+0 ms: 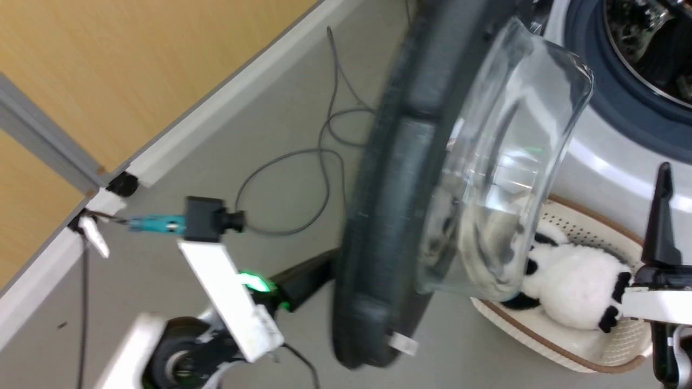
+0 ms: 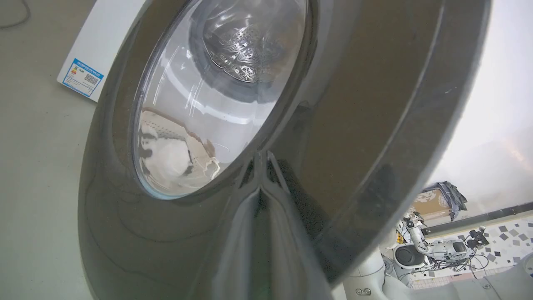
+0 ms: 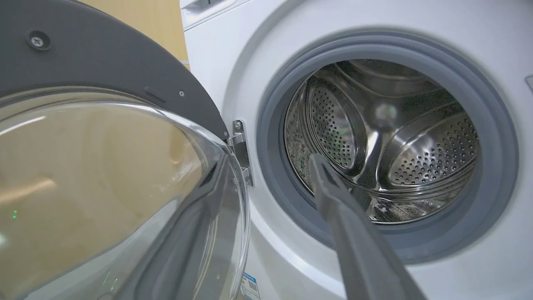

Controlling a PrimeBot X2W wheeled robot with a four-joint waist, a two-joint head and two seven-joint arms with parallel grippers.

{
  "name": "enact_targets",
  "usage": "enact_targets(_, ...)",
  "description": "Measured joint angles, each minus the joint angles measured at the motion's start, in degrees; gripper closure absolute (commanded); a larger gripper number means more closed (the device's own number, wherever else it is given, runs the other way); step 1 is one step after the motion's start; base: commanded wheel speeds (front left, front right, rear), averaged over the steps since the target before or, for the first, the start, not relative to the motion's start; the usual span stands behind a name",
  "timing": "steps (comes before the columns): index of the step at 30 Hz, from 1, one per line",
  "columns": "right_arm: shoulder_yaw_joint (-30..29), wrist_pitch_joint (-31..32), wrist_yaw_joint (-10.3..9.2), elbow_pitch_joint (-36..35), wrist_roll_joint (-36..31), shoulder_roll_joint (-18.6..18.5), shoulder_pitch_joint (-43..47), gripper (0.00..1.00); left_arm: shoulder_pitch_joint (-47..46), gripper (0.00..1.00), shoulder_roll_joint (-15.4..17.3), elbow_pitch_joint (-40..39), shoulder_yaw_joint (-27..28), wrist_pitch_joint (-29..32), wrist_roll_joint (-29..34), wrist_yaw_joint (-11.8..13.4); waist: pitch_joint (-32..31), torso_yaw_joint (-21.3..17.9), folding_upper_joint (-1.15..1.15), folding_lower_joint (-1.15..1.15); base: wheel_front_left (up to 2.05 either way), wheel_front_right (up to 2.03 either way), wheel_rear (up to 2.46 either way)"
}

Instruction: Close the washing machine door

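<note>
Two grippers are at work, one on each side of the open door. Our left gripper (image 1: 323,265) has its jaws closed on nothing, tips pressed against the glossy outer face of the washing machine door (image 1: 389,216). The door stands swung wide open, hinged at the left of the washing machine (image 3: 374,16), its glass bowl bulging to the right. Our right gripper (image 1: 664,178), jaws open and empty, hovers right of the door and apart from it, pointing toward the steel drum (image 3: 399,137) inside the grey gasket (image 3: 275,166). A cream basket (image 1: 584,227) holding a panda plush (image 1: 573,286) sits on the floor (image 1: 270,108) just beside the machine. A grey cable (image 1: 324,156) loops at the far left.
</note>
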Motion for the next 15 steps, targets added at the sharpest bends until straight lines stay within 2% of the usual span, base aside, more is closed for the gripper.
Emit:
enact_targets(6, -0.04, 0.0, 0.0, 0.02, 0.88, 0.02, 0.58, 0.0, -2.65, 1.0, -1.81, 1.71, -6.35, -4.05, -0.29, 0.0, -0.97, -3.91, 0.0, 0.0, 0.0, 0.0, 0.0)
enact_targets(15, -0.1, 0.0, 0.0, 0.08, 2.16, 0.01, 0.56, 0.0, -6.56, 1.0, -5.8, 7.45, -14.01, -10.1, -2.26, -0.01, -1.56, -13.67, 0.0, 0.0, 0.0, 0.0, 0.0)
